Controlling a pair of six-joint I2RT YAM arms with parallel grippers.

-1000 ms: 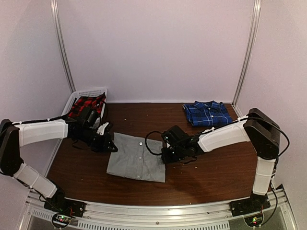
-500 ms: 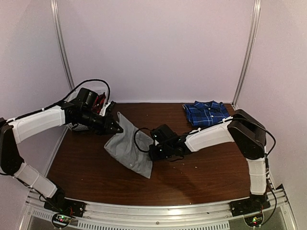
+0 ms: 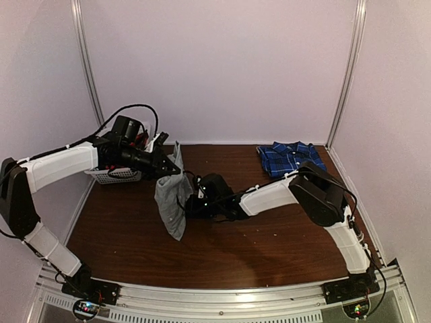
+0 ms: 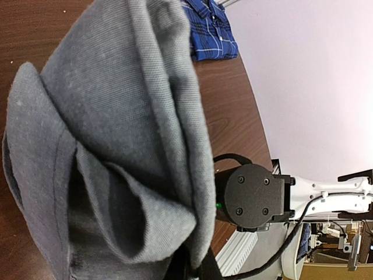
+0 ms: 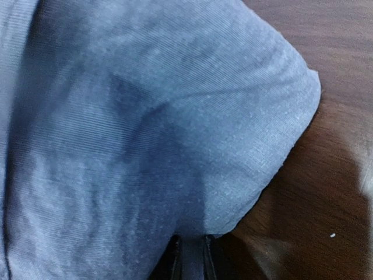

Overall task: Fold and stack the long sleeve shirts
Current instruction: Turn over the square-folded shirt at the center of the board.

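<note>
Your left gripper [image 3: 175, 171] is clamped tight on the top edge of the plain light grey fabric shirt [image 3: 172, 202], which hangs bunched over the brown wooden table [image 3: 269, 242]. Your right gripper [image 3: 191, 205] is buried in the shirt's side, and its jaws are opening. The dark blue plaid shirt [image 3: 289, 159] lies folded at the far right corner.

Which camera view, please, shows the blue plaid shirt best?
Top external: the blue plaid shirt lies whole at the far right of the table. Left wrist catches only a part; right wrist shows none.
</note>
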